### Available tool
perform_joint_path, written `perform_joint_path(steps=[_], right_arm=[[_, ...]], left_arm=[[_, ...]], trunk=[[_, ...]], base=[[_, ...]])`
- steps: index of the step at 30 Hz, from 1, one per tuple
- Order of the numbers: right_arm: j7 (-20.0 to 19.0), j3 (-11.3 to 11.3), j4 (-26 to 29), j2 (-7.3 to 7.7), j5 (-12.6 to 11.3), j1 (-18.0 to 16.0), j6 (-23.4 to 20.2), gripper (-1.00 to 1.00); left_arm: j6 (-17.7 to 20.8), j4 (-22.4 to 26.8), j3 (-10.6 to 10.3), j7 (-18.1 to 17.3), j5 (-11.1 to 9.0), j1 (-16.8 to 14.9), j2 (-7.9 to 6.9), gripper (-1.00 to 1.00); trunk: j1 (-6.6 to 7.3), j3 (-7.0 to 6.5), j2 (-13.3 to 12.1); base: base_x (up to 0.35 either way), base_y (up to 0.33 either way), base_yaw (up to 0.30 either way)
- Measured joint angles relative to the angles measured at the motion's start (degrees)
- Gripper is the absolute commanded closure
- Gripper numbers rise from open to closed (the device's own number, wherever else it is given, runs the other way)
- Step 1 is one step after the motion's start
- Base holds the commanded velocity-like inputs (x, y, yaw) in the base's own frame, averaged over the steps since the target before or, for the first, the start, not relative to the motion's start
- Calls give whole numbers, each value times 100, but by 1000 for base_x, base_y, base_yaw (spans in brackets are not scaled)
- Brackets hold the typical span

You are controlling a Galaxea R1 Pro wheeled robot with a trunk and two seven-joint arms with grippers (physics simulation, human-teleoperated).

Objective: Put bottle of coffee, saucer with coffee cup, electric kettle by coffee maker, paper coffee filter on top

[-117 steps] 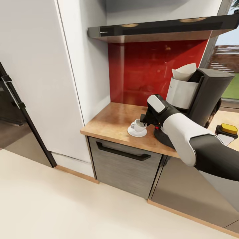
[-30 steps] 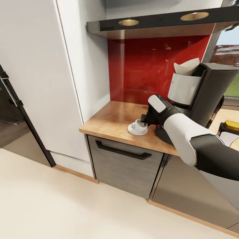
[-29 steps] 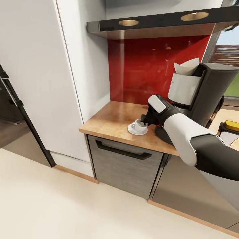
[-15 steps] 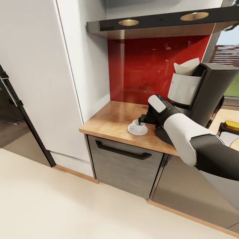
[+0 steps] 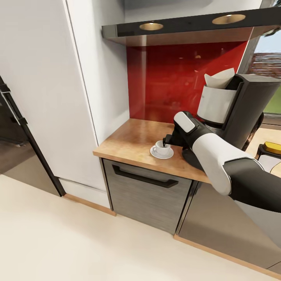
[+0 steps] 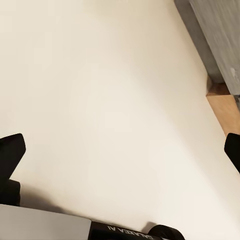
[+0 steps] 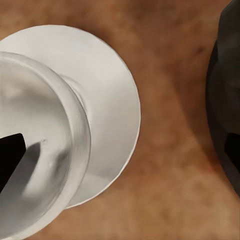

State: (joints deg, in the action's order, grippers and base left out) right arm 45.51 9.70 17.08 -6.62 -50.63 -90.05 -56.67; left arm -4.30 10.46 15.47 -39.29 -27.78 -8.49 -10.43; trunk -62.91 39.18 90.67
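Wood-look counter (image 5: 132, 146) mid-frame, and sitting on it: the white saucer (image 5: 161, 153) near the front edge, the dark coffee maker (image 5: 244, 113) just right of it.

glossy white saucer (image 7: 112, 100), wood-look countertop (image 5: 128, 146)

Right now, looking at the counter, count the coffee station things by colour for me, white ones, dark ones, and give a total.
White: 3, the cup, saucer and filter.
Dark: 1, the coffee maker.
Yellow-capped: 1, the bottle at the picture's right edge.
Total: 5.
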Motion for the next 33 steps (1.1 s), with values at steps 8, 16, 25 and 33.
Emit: perform_joint_path(steps=[8,16,25,33], right_arm=[[0,0,0,0,0,0,0,-100],[0,0,0,0,0,0,0,-100],[0,0,3,0,-4,0,0,-100],[0,-7,8,0,-21,0,0,-100]], left_arm=[[0,0,0,0,0,0,1,-100],[6,0,-8,16,0,0,8,-100],[6,0,-9,20,0,0,8,-100],[4,0,-9,21,5,0,8,-100]], trunk=[[0,0,0],[66,-54,-120],[197,-161,-359],[220,-180,-401]], base=[[0,0,0],[0,0,0],[0,0,0],[0,0,0]])
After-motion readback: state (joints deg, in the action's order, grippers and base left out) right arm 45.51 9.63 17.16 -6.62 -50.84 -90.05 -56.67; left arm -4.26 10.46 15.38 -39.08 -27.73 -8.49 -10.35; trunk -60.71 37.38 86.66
